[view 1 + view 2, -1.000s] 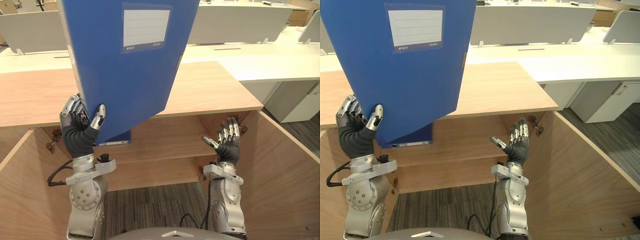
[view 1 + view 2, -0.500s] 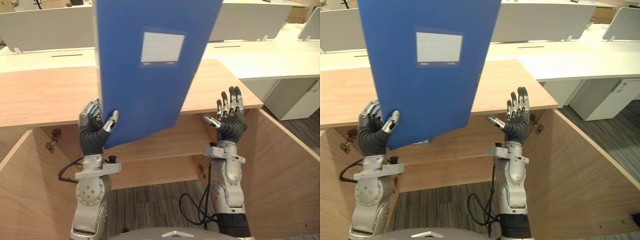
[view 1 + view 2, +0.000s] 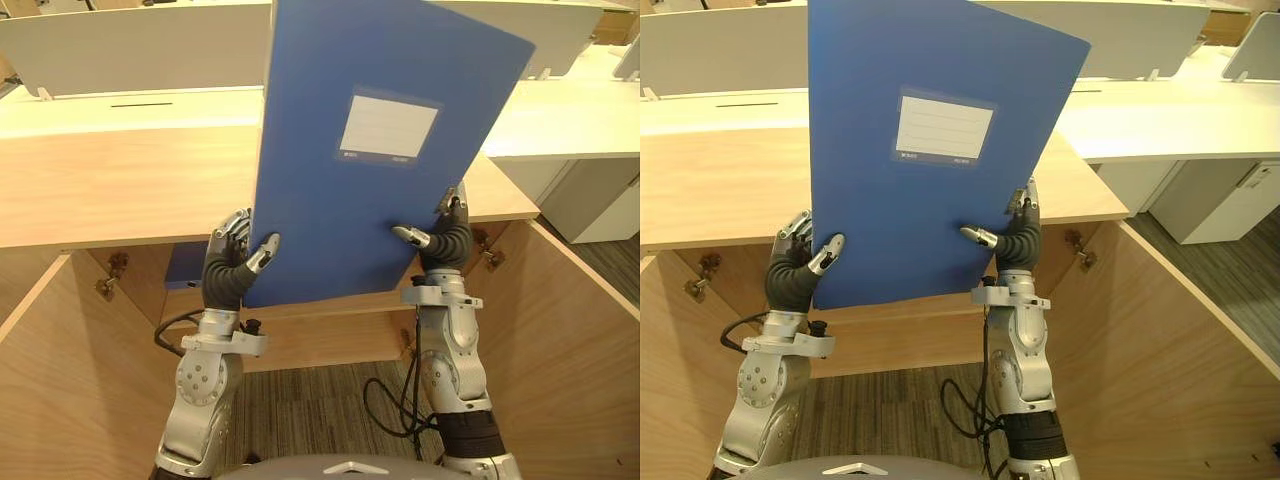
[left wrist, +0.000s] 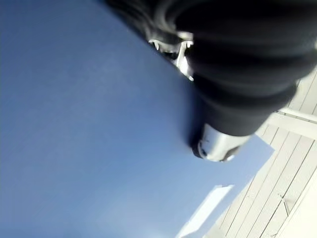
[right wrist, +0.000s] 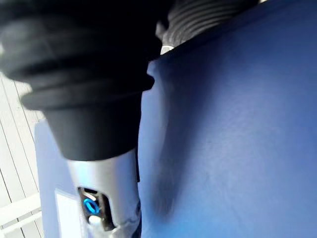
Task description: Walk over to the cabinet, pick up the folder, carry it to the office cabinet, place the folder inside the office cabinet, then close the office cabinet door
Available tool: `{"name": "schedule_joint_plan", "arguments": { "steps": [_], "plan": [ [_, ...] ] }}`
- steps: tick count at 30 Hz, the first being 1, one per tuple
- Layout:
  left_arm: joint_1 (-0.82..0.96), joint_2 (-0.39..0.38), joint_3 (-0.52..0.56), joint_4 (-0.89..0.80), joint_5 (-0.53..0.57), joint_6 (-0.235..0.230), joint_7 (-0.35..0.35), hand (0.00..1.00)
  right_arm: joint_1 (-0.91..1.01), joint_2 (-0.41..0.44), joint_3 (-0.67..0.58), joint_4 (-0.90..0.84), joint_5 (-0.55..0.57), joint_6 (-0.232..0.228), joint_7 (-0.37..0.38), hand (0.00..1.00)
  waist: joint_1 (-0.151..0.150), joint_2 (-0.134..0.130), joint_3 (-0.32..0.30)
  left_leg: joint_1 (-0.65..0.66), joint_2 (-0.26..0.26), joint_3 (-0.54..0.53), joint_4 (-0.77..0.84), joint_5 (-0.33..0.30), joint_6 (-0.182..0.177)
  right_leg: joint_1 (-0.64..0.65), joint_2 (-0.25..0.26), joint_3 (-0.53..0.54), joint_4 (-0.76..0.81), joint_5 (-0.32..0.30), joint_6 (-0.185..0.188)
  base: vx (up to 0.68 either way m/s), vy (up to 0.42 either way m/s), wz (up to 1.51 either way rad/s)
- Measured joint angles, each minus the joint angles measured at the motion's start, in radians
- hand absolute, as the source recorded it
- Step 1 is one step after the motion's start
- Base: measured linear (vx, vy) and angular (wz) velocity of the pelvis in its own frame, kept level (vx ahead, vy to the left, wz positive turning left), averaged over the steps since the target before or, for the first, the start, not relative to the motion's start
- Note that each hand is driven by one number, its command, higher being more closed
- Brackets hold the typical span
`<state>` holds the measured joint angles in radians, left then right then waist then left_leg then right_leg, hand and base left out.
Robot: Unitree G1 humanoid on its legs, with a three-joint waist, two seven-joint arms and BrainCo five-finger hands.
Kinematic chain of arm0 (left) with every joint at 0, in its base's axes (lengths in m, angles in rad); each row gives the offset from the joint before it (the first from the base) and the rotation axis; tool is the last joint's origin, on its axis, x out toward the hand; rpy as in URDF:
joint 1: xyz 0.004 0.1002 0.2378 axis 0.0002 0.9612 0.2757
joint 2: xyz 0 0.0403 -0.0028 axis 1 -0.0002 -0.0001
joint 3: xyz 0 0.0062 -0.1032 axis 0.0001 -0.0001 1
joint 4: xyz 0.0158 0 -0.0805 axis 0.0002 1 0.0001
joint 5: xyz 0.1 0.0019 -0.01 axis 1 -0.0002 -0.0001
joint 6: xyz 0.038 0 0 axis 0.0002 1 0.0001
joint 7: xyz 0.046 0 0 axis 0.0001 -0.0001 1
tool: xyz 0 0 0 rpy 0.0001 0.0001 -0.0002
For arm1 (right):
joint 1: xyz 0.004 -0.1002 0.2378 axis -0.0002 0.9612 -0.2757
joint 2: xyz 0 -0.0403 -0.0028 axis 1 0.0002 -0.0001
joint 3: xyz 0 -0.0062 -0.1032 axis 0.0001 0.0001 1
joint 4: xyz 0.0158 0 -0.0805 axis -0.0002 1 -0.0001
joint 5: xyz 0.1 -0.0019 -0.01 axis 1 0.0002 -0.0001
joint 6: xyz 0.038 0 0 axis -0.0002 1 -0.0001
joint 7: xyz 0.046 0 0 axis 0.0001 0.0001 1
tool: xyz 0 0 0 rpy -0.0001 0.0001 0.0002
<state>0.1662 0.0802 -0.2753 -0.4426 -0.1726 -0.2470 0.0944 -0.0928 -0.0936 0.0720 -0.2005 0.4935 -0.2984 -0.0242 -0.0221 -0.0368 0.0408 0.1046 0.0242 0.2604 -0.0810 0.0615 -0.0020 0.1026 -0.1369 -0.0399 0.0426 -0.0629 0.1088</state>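
Over the open cabinet (image 3: 100, 190), left hand (image 3: 232, 265) is pinching the upright folder (image 3: 330, 220) by its lower edge, right hand still open around the other — such a shallow thumb grip could be letting it slip.

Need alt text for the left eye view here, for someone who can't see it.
A blue folder is held up by the left robot hand, the right robot hand still open around its other edge, thumbs at its labelled front. Behind it is a wooden cabinet with its doors open.

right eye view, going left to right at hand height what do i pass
small metal hinge → left hand, curled on the folder's lower corner → tall blue folder with a white label → right hand, still open around its other edge → second metal hinge → open light-wood cabinet door
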Motion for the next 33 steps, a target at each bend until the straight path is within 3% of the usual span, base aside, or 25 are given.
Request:
{"name": "schedule_joint_plan", "arguments": {
  "steps": [7, 15, 16, 25, 33],
  "plan": [
    [-0.015, 0.028, -0.001, 0.0, 0.001, -0.001, -0.011, 1.0, -0.006, -0.048, 0.005, 0.033, 0.053, 0.038, 0.069, 1.0, 0.007, 0.0, 0.0, -0.005, -0.001, -0.007, -0.001, 0.005, 0.002, -0.002, -0.001, -0.004, -0.002, 0.0, 0.0, 0.0, -0.001, 0.02],
    [-0.022, 0.049, 0.027, 0.0, 0.021, -0.001, -0.013, 1.0, -0.005, -0.079, 0.035, 0.069, 0.082, 0.047, 0.143, 1.0, 0.005, -0.001, -0.001, -0.005, 0.0, -0.008, 0.0, 0.008, 0.003, -0.003, 0.0, -0.003, -0.002, 0.001, -0.001, 0.0, 0.0, 0.0],
    [-0.026, 0.051, 0.035, 0.0, 0.022, -0.001, -0.015, 0.0, -0.005, -0.077, 0.038, 0.069, 0.088, 0.047, 0.149, 1.0, 0.005, -0.001, -0.001, -0.006, 0.0, -0.008, 0.0, 0.008, 0.003, -0.003, 0.0, -0.003, -0.003, 0.002, -0.002, 0.0, 0.0, 0.0],
    [-0.052, 0.053, 0.104, -0.001, 0.08, -0.001, -0.005, 0.0, 0.004, -0.028, 0.042, 0.072, 0.088, 0.047, 0.158, 1.0, 0.003, -0.009, -0.006, -0.005, 0.0, -0.006, 0.0, 0.012, 0.005, -0.003, 0.0, -0.003, -0.005, 0.008, 0.0, 0.0, 0.0, 0.0],
    [-0.06, -0.014, 0.322, 0.011, 0.11, -0.018, 0.065, 0.0, 0.037, 0.033, 0.004, 0.067, 0.056, 0.059, 0.152, 1.0, 0.008, -0.012, -0.008, -0.005, -0.001, -0.009, -0.006, 0.016, 0.005, 0.002, -0.001, -0.006, -0.012, 0.013, 0.0, 0.0, 0.0, 0.0]
  ]
}}
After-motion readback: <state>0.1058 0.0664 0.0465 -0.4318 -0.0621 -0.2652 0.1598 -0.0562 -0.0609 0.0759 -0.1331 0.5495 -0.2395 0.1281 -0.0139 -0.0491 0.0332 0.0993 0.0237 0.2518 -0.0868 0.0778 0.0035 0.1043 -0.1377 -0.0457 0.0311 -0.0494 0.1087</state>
